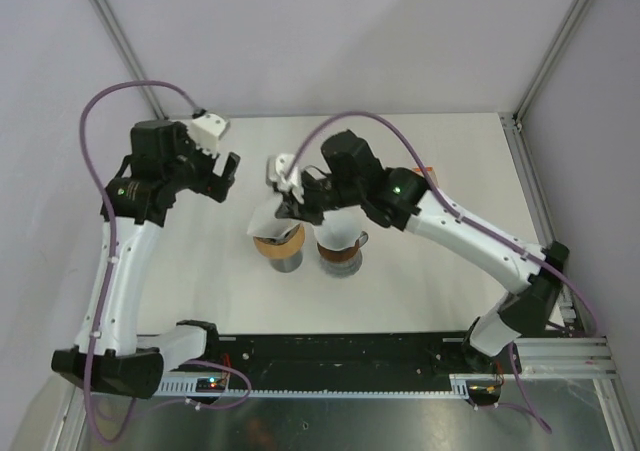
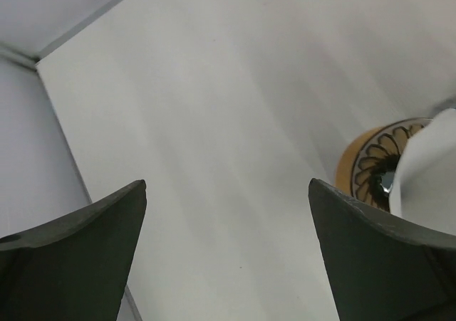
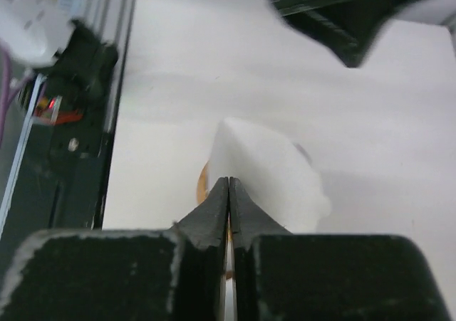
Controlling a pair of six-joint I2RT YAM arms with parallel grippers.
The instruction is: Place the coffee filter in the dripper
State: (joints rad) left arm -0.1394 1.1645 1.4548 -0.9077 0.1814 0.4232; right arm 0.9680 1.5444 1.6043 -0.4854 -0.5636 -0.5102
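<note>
Centre of the top view: right gripper (image 1: 288, 203), matte black, clamped tight on the upper edge of the coffee filter (image 1: 262, 221). Thin white paper, roughly cone-shaped and slightly crumpled, hanging down and to the left of the fingertips. Directly beneath, in the lower centre: the dripper (image 1: 280, 249), round, with a tan rim over a grey base, standing on the pale matte table (image 1: 430, 161). Lower edge of the paper overlapping the rim as seen from above. Impossible to tell whether touching it or just over it, but not seated inside.

From the right wrist camera: two dark wedge-shaped fingers (image 3: 214, 211) at the bottom centre, pressed flat tip against tip. A soft white fold of filter bulging beyond them, right of centre. A sliver of tan just left of the tips.

Upper left of the top view: left gripper (image 1: 228, 171), spread wide and grasping nothing, apart from the filter. In the left wrist picture, blunt dark fingers (image 2: 85, 243) at the two lower corners, bare smooth table between. At the right edge there, the dripper as a tan disc with a dark petal-like rib pattern around a dark central hole, partly covered by a smooth white sheet of filter.

Just right of the dripper in the top view: a white cup-shaped vessel (image 1: 338, 239) with a small handle and a copper-brown base.
</note>
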